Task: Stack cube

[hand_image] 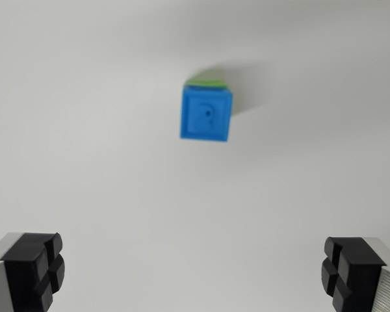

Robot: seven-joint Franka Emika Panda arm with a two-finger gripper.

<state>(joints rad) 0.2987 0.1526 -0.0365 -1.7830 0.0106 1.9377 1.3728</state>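
At the bottom corners, your gripper (195, 276) stood spread wide and empty, with the stacked cubes ahead of it.

Nearest you, one black rubber-padded fingertip (36, 266) sat at the wrist view's left and the other at the wrist view's right, far apart, with bare white table (84, 162) between them and nothing in their grasp. Beyond the gap, well apart from both pads and roughly centred between them, you had the blue cube (207, 114), its top face showing a raised mark that was too blurred to read. Just past it, a sliver of the green cube (209, 80) peeked out from under its far edge, so blue rested on green, casting a soft shadow toward the wrist view's right.
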